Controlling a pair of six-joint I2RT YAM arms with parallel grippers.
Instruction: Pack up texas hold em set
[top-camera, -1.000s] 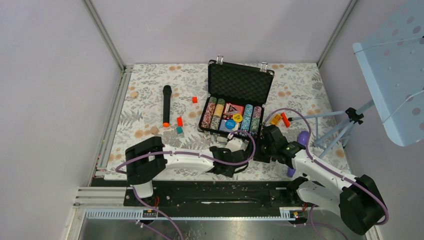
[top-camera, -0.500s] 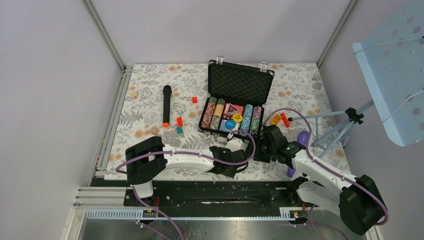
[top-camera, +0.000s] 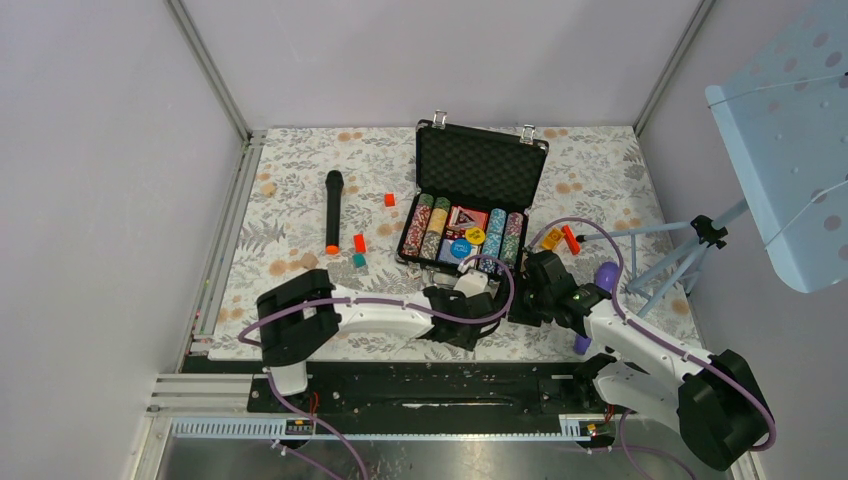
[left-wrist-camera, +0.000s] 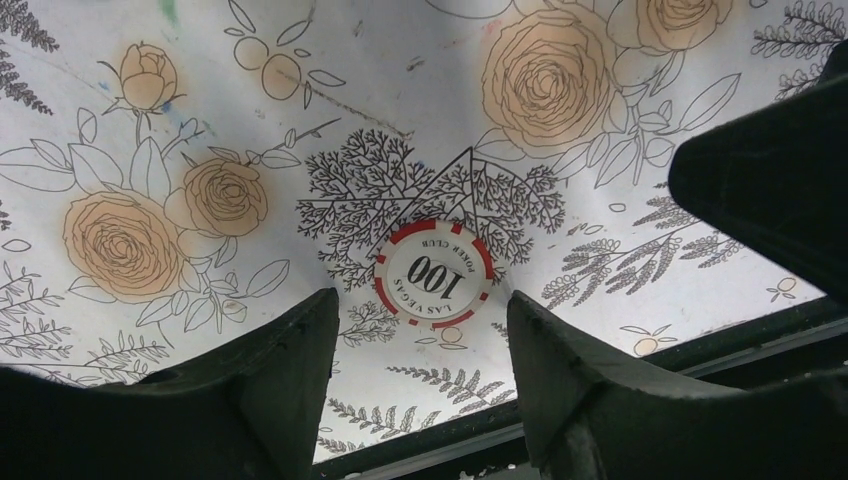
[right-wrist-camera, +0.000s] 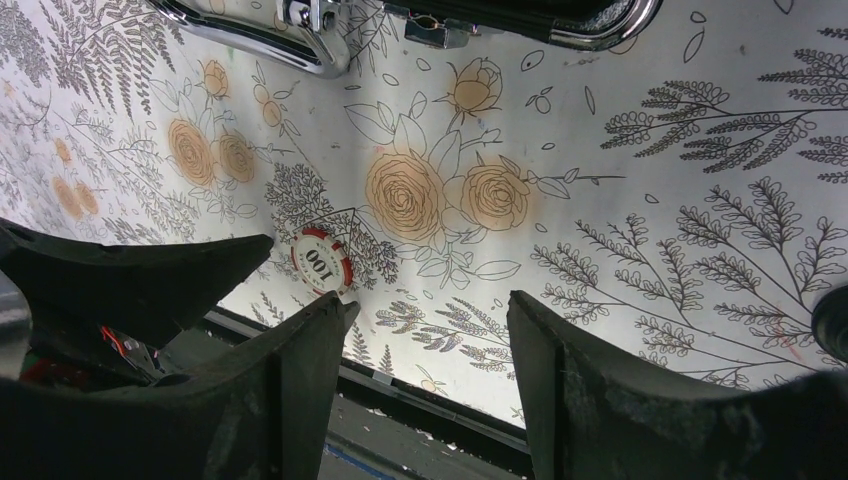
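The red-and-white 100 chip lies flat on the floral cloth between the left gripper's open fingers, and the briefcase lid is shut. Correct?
Not quite: the briefcase lid stands open, as the top external view shows. The rest holds: the 100 chip lies flat on the floral cloth between the open fingers of the left gripper.

Right tool (right-wrist-camera: 422, 318) close beside chip (left-wrist-camera: 432, 275)

You've got a smooth, glossy plastic poker chip (left-wrist-camera: 434, 274) on matt printed floral cloth (left-wrist-camera: 620, 70); briefcase (top-camera: 484, 136) shows polished chrome handle (right-wrist-camera: 262, 45), matt foam lining (top-camera: 480, 172).
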